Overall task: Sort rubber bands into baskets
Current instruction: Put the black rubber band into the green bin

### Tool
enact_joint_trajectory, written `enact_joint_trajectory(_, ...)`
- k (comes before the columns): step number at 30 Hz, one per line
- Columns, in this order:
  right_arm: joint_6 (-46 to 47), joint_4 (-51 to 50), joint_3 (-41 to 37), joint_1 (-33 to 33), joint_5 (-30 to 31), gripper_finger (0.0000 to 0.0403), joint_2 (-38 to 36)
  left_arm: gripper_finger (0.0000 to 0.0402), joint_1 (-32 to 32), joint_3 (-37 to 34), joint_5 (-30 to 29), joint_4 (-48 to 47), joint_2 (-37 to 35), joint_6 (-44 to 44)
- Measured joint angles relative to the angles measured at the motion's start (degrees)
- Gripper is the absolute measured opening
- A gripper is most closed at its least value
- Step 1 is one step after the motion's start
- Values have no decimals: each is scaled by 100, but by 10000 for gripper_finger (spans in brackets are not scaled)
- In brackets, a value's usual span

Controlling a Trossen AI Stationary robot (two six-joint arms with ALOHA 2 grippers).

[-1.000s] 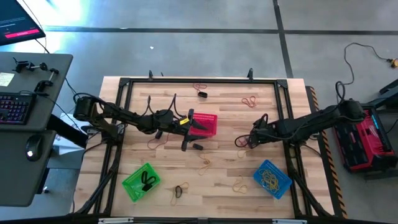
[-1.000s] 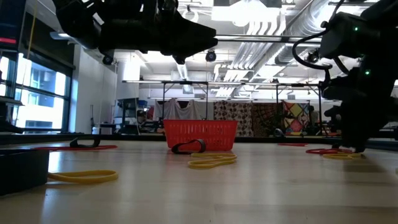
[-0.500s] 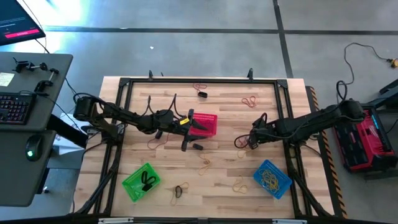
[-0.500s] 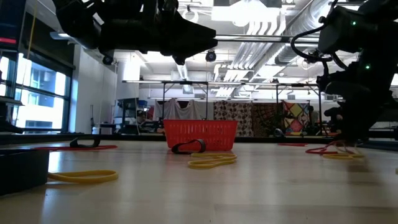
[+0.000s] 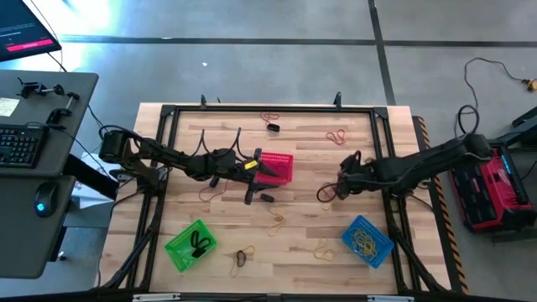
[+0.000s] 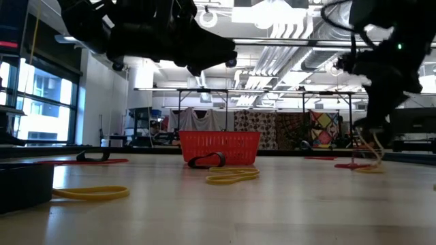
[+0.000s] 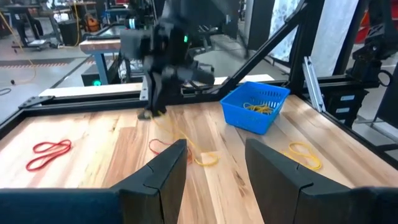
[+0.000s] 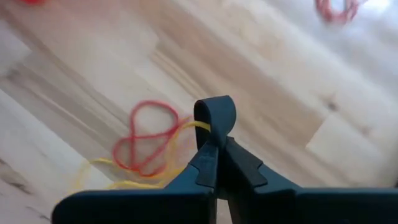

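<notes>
My right gripper [image 5: 342,186] hovers at the table's right middle, shut on a black rubber band [image 8: 186,129] with a yellow one looped through it. A red band [image 8: 146,138] lies under it on the wood. My left gripper [image 5: 250,182] is open and empty, raised above the table next to the red basket [image 5: 275,167]; its fingers show apart in the left wrist view [image 7: 214,163]. The green basket [image 5: 190,245] stands near left, with black bands inside. The blue basket [image 5: 367,240] stands near right, with yellow bands inside. My right gripper pinches the black band between its two shut fingertips, coming from above and pointing down. The yellow band hangs below the fingers [image 6: 371,151]. Its lower part trails to the table beside the red band.
Loose bands lie about: red ones at the far side [image 5: 338,135] [image 5: 268,117], a black one [image 5: 266,198] and a yellow one [image 5: 277,220] near the middle, more near the front [image 5: 242,257] [image 5: 323,248]. A black frame [image 5: 268,109] rims the table.
My right gripper has risen from the tabletop, having shut on the black band. The yellow band's upper end has been drawn up off the wood, while the red band has stayed on the table.
</notes>
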Motion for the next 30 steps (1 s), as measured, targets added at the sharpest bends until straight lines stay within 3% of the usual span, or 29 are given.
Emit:
enact_joint_trajectory(5,32,-681,601,270,465,2,-2,156,-1,0,-8,-43,0,-1)
enact_joint_trajectory(10,100,-693,784,498,1005,2,-2,156,-1,0,-7,-54,0,1)
enact_joint_trajectory(23,-71,147,214,1026,2063,2,9,156,1,0,-3,-216,0,-8)
enact_joint_trajectory(30,-772,692,-105,1318,3138,2,11,156,-3,0,1,-213,0,-98)
